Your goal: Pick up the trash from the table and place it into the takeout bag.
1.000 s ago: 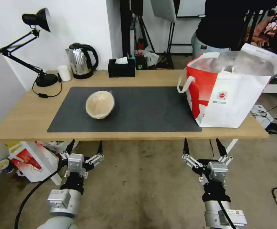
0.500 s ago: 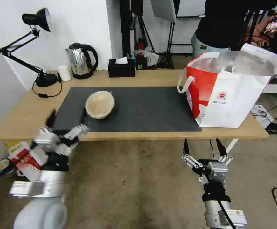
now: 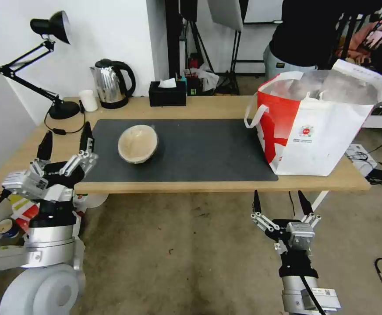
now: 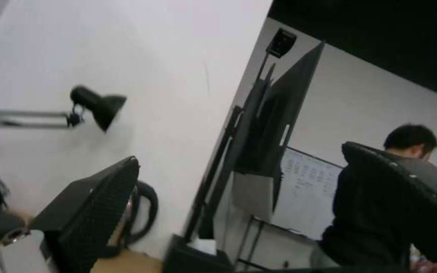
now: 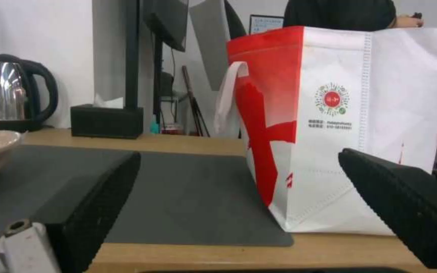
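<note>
The left gripper point(image 3: 65, 141), jaws apart, is raised at the bench's point(image 3: 33, 162) near-left edge, at nine o'clock of the tan paper bowl point(image 3: 138, 143) on the mat point(image 3: 199, 151), probably to reach it; the takeout bag point(image 3: 318, 127) stands open at three o'clock; the right gripper point(image 3: 281, 202) hangs below, jaws apart

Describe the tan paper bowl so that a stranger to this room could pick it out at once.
Start from the long wooden table and its big dark grey mat. The tan paper bowl sits on the mat's left part, tilted, apart from the takeout bag at the right end. It is the one round, open, beige thing on the mat; the white cup stands by the kettle.
</note>
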Available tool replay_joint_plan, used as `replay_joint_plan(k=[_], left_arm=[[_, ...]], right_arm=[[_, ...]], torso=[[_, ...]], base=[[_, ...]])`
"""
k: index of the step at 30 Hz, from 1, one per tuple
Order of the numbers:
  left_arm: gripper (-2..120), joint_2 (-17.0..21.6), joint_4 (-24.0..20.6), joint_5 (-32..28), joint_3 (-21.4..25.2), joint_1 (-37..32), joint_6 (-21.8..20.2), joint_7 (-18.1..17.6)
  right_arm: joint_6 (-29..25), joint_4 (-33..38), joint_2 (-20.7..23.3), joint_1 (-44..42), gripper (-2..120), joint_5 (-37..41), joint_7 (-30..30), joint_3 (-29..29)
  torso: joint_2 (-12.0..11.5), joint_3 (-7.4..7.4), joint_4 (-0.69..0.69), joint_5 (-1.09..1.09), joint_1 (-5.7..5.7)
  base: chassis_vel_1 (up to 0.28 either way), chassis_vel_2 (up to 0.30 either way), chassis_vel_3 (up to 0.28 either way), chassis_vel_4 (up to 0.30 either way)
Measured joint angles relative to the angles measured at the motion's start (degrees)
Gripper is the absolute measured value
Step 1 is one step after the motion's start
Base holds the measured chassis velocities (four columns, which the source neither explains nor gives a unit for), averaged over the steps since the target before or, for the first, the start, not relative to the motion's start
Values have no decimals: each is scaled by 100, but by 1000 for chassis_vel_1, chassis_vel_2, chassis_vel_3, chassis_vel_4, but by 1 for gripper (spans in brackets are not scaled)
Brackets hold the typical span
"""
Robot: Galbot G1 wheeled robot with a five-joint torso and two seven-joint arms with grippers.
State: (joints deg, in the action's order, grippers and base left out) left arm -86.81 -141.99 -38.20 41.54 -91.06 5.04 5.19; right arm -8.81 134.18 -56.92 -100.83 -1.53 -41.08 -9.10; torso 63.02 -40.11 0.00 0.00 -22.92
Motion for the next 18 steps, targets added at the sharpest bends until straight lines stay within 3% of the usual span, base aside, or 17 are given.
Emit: replay_joint_plan(k=[9,14,18], left_arm=[[100,18,-73,-284,10,2,-131,-124],[100,77,-134,-1261,10,23,-609,-725],[100,74,-138,-1373,18,37,-619,-782]], right_arm=[[0,0,0,0,100,0,0,0],[0,0,0,0,100,0,0,0],[0,0,0,0,100,0,0,0]], torso=[[0,0,0,0,0],[0,0,0,0,0],[0,0,0,0,0]], base=[[0,0,0,0],[0,0,0,0],[0,0,0,0]])
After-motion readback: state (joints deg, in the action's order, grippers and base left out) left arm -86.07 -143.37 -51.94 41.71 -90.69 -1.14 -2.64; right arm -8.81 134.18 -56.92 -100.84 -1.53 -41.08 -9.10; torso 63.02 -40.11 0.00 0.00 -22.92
